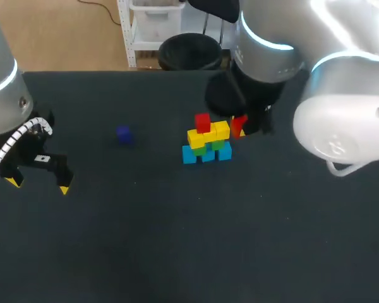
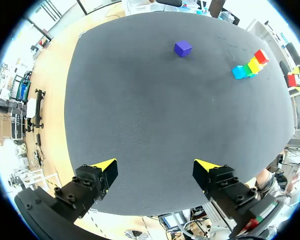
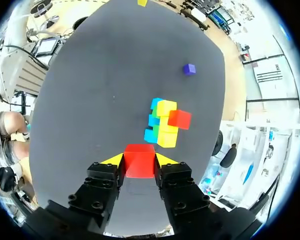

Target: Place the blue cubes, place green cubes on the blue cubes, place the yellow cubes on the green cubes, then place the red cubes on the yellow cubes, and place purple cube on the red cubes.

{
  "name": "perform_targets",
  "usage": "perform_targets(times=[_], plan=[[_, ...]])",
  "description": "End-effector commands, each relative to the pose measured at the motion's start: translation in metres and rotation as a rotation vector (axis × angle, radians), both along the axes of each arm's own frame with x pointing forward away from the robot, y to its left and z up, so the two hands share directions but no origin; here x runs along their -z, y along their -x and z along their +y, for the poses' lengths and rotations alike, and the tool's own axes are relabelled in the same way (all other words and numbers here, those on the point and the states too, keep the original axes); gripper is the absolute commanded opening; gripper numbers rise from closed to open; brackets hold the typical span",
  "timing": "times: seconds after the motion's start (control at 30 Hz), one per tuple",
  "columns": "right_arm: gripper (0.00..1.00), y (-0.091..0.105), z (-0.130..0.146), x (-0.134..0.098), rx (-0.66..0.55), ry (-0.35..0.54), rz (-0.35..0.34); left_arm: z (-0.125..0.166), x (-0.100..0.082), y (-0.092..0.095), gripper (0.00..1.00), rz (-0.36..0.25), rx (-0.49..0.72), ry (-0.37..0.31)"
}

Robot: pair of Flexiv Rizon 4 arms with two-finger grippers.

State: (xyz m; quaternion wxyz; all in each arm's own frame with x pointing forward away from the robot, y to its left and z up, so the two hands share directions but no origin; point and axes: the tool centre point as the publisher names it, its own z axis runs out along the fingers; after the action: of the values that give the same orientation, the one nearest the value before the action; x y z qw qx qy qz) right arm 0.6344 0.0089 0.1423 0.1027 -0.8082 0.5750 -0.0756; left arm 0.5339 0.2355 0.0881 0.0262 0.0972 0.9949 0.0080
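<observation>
- When looked at from the head view, the right gripper (image 1: 240, 128) clasps the held red cube (image 1: 238, 124) just right of the stack (image 1: 206, 142); the purple cube (image 1: 123, 134) lies well apart on the stack's left, and the left gripper (image 1: 39, 184) hangs even farther that way.
- From the left wrist view, the left gripper is released, nothing between its fingers; the stack is far ahead.
- From the right wrist view, both fingers press the held red cube from two sides; the stack, bearing a placed red cube (image 3: 179, 119), is just ahead.
- I judge the cubes light, stiff and smooth: take two flat opposite faces; a small push could topple the stack.
</observation>
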Motion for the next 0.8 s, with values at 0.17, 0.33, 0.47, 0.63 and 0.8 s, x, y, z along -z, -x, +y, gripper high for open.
perform_targets(times=[0.17,0.33,0.47,0.63,0.8], plan=[[0.00,-0.017,0.007,0.011,0.046,0.001,0.072,0.000,0.000,-0.001,1.00,0.003,0.002,0.000],[0.00,-0.021,-0.001,0.010,0.057,-0.007,0.070,0.000,0.000,-0.001,1.00,0.003,0.002,0.000],[0.00,-0.021,-0.001,0.010,0.057,-0.007,0.070,0.000,0.000,-0.001,1.00,0.003,0.002,0.000],[0.00,-0.021,-0.001,0.010,0.057,-0.007,0.070,0.000,0.000,-0.001,1.00,0.003,0.002,0.000],[0.00,-0.021,-0.001,0.010,0.057,-0.007,0.070,0.000,0.000,-0.001,1.00,0.003,0.002,0.000]])
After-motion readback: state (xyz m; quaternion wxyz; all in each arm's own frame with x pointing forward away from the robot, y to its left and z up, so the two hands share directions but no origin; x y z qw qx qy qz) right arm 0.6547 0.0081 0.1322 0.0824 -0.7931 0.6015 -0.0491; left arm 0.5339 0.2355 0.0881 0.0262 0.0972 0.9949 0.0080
